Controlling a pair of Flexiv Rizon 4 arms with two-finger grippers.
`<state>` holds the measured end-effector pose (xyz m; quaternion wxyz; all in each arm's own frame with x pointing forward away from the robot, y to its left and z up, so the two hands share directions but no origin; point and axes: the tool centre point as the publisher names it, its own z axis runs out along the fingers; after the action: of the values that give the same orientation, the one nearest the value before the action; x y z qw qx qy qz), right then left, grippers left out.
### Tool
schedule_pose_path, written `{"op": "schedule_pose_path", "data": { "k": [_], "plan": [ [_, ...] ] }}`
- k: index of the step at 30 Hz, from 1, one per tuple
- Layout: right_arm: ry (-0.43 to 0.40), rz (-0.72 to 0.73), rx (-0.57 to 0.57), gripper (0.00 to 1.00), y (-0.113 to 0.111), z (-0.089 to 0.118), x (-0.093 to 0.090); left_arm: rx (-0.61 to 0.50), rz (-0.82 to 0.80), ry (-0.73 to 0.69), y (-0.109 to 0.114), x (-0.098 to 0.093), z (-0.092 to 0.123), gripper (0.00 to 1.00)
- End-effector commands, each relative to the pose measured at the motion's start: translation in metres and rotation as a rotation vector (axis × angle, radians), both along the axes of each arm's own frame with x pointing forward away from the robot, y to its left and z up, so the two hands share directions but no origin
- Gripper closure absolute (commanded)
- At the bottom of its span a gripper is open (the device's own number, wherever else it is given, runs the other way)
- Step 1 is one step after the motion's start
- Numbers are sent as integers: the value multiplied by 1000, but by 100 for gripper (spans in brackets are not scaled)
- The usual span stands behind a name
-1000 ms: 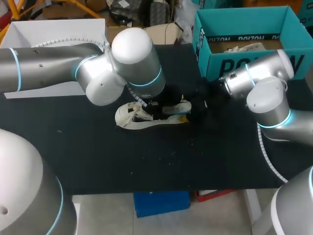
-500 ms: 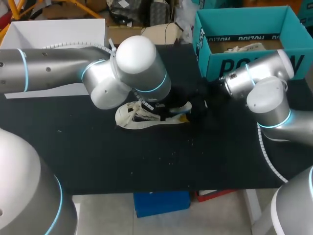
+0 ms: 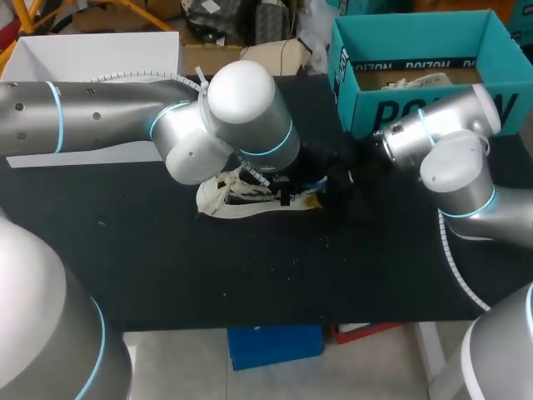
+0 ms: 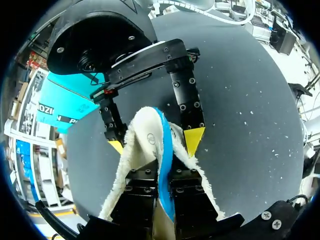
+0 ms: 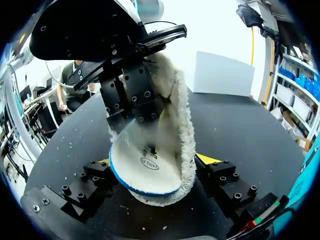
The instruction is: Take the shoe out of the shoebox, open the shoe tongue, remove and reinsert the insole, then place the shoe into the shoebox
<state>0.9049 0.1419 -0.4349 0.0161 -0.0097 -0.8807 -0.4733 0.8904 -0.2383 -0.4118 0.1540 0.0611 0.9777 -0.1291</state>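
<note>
In the last second the left arm (image 3: 100, 117) has slid across the table (image 3: 166, 275) toward the right, so its wrist now covers the middle of the shoe (image 3: 221, 198). The shoe itself has not shifted. The left gripper (image 5: 134, 122) is closed on the insole (image 4: 150, 137), whose blue edge runs up between its two fingers. The right gripper (image 5: 154, 161) clamps the heel of the shoe from both sides, with its yellow tips pressed to the fleece. The shoe lies in the middle of the table, toe to the left, out of the shoebox (image 3: 391, 112). I think the insole step is in hand: the heel part of the insole stands up out of the shoe. Whether it is coming out or going back in, I cannot tell.

On the near side the table is bare up to its front edge, and this is the widest free space for a move. At the shoe the two grippers are very close together, so there is little margin between them. Farther back, the shoebox stands open at the far right corner, just behind the right arm (image 3: 454, 167). A white box (image 3: 92, 54) is at the far left.
</note>
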Motion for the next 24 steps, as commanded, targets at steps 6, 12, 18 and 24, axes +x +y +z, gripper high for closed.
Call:
{"op": "schedule_pose_path", "data": {
  "k": [6,12,18,24],
  "plan": [
    [1,0,-1,100,1,-4,2,-6,-65,-16,-1,-30,27,100],
    [1,0,-1,100,1,-4,2,-111,-111,-15,-4,-56,58,100],
    [1,0,-1,100,1,-4,2,-272,-126,44,-23,-74,97,100],
    [1,0,-1,100,1,-4,2,-526,-52,228,-41,-88,147,100]
  ]
}}
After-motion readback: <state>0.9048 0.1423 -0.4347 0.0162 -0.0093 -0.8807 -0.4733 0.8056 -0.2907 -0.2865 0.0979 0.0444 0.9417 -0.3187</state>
